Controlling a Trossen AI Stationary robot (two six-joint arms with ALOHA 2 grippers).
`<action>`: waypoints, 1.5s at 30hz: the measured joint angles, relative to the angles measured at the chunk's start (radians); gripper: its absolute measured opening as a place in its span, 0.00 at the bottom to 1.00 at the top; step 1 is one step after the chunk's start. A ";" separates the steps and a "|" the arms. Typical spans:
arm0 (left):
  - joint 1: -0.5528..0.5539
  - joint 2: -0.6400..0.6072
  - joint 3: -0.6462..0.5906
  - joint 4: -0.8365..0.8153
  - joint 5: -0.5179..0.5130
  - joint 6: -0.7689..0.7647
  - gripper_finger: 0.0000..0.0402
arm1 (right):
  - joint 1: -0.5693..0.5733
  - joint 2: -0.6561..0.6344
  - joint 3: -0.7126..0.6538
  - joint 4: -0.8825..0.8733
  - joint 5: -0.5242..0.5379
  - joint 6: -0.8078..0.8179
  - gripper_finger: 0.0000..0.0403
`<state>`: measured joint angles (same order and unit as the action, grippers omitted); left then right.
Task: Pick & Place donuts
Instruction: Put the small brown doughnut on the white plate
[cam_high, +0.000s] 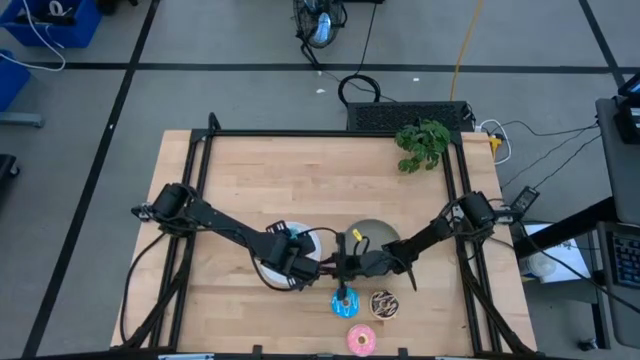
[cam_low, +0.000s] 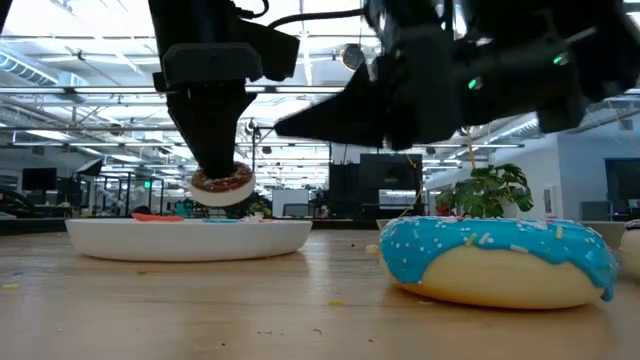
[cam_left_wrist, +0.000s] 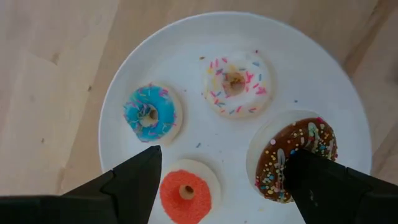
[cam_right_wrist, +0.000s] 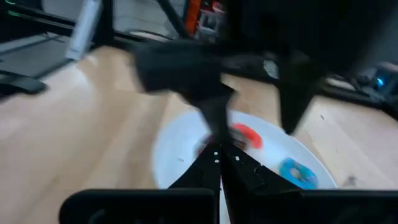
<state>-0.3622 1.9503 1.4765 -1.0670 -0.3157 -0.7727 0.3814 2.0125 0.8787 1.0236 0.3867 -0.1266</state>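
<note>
My left gripper (cam_left_wrist: 224, 163) hangs open over the white plate (cam_left_wrist: 118, 106), fingers pointing down. On the plate lie the tiny blue donut (cam_left_wrist: 149, 115), the whitish-pink one (cam_left_wrist: 235, 84) and the red one (cam_left_wrist: 185, 193). The tiny brown donut (cam_left_wrist: 297, 155) sits at one fingertip, above the plate in the low view (cam_low: 222, 183). My right gripper (cam_right_wrist: 219, 155) is shut and empty, hovering just right of the plate (cam_high: 345, 265). The blue-iced donut (cam_high: 345, 301), chocolate sprinkled donut (cam_high: 383, 304) and pink-iced donut (cam_high: 361, 340) rest flat on the table nearer the front edge. My left gripper meets the brown donut with one finger (cam_left_wrist: 323, 186) only, coming from above. That fingertip covers the donut's middle (cam_left_wrist: 292, 149), so the hole is hidden. The other finger (cam_left_wrist: 134, 183) stands well apart. The donut hangs level, clear of the plate (cam_low: 190, 238).
A round grey plate (cam_high: 378, 232) lies behind my right gripper. A small green plant (cam_high: 422, 143) stands at the far right corner. The large blue-iced donut (cam_low: 495, 262) fills the low view's right foreground. Bare wood stretches across the table's far and left parts.
</note>
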 joint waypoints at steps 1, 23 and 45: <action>0.000 0.000 0.000 0.006 0.000 0.001 0.81 | -0.006 0.000 0.000 -0.014 -0.004 0.007 0.00; -0.005 0.001 0.000 0.012 -0.001 0.007 0.81 | -0.056 0.119 0.173 -0.155 -0.100 -0.025 0.00; -0.058 0.000 -0.003 -0.033 -0.112 0.180 0.81 | -0.022 -0.057 0.099 -0.343 0.007 -0.090 0.00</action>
<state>-0.4198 1.9507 1.4732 -1.0996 -0.4281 -0.5922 0.3594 1.9555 0.9776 0.6805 0.3932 -0.2170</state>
